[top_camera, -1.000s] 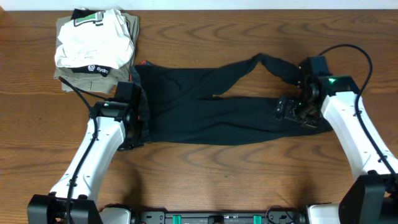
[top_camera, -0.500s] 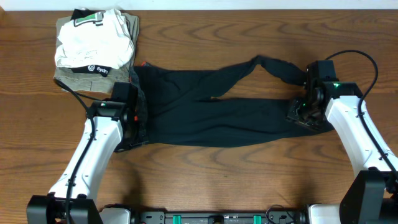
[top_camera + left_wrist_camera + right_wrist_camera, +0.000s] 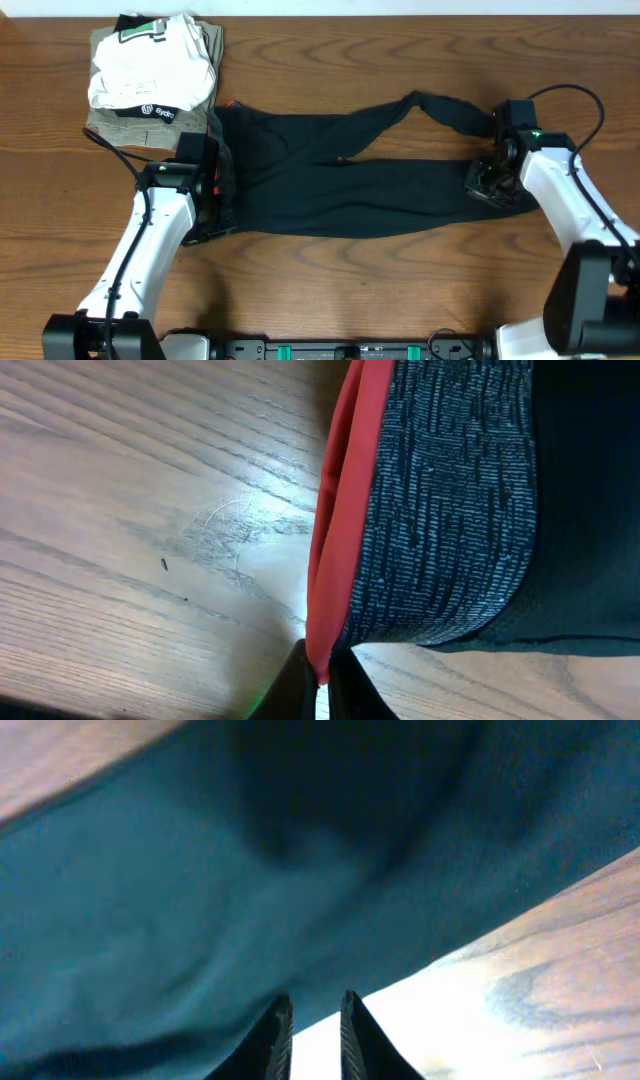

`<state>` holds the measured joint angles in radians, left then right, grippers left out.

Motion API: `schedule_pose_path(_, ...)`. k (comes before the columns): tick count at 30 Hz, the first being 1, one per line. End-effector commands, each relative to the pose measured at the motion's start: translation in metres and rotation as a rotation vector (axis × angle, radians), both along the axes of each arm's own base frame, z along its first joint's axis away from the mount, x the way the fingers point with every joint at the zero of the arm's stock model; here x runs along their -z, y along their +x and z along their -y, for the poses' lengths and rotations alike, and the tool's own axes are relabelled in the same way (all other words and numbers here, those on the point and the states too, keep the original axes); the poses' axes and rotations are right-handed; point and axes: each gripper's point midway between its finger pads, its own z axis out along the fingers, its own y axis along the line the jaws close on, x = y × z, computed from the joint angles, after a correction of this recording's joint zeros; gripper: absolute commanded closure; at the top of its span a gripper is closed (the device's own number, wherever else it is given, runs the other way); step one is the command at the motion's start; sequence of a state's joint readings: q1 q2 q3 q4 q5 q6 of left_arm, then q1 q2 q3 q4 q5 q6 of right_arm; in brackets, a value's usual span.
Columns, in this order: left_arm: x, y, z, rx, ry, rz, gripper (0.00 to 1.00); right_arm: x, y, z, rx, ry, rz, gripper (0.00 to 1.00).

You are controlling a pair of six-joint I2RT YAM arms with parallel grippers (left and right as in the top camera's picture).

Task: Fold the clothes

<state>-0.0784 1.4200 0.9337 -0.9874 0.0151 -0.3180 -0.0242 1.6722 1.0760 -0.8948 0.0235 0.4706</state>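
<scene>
The pants (image 3: 340, 180) are lying stretched across the middle of the tabletop (image 3: 400, 290). The grey waistband (image 3: 450, 510) is sitting at the left and the two legs are running toward the right of the overhead frame.

The main risk is a slip at the left end. In the left wrist view the left jaws are clenching only the very edge of the red lining (image 3: 345, 490) at the bottom of the frame. With so thin a bite, any pull could be dragging the fabric out.

The second risk is on the right. The right jaws are sitting at the lower leg's cuff. Their fingertips are standing nearly together at the bottom of the right wrist view, with the dark fabric's edge running just above them. I cannot tell whether they are grasping cloth or only pressing beside it. If they are lifting with nothing held, the fold is likely failing.

The upper leg is bending away toward the upper right, apart from both jaws. It is likely to be lagging behind and leaving a crooked fold.

The white garment (image 3: 150, 70) and the olive garment (image 3: 105, 125) are lying stacked at the upper left, close to the waistband. A careless sweep could be catching them.
</scene>
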Motion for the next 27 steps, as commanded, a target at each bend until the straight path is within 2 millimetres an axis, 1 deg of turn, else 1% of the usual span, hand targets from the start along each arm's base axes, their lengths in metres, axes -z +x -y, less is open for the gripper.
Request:
schedule_pose_path(1,-0.005,0.003,-0.006,-0.025,0.026,0.015,0.94,0.015,-0.004,0.014,0.041,-0.026,-0.042,0.86)
schedule_pose_path(7,-0.005,0.003,-0.006,-0.025,0.026,0.015,0.94,0.028,-0.002,0.027,0.078,-0.027,-0.060,0.86)
schedule_pose_path(13,-0.005,0.003,-0.010,-0.041,0.026,0.014,0.94,0.029,-0.003,0.042,0.109,-0.061,-0.061,0.83)
schedule_pose_path(17,-0.005,0.003,-0.016,-0.068,0.026,0.012,0.94,0.029,-0.003,0.048,0.119,-0.061,-0.059,0.84)
schedule_pose_path(18,-0.005,0.002,-0.017,-0.074,0.026,0.011,0.94,0.029,-0.002,0.048,0.121,-0.061,-0.054,0.86)
schedule_pose_path(20,-0.004,0.002,-0.019,-0.078,0.026,0.009,0.94,0.029,0.001,0.047,0.118,-0.053,-0.042,0.94)
schedule_pose_path(22,-0.004,0.002,-0.019,-0.079,0.026,0.009,0.94,0.029,0.004,0.043,0.109,-0.027,-0.029,0.99)
schedule_pose_path(25,-0.004,0.002,-0.019,-0.079,0.026,0.010,0.94,0.029,0.010,0.030,0.043,0.046,-0.007,0.99)
schedule_pose_path(27,-0.004,0.002,-0.019,-0.079,0.026,0.009,0.94,0.030,0.008,0.029,0.044,0.050,-0.011,0.98)
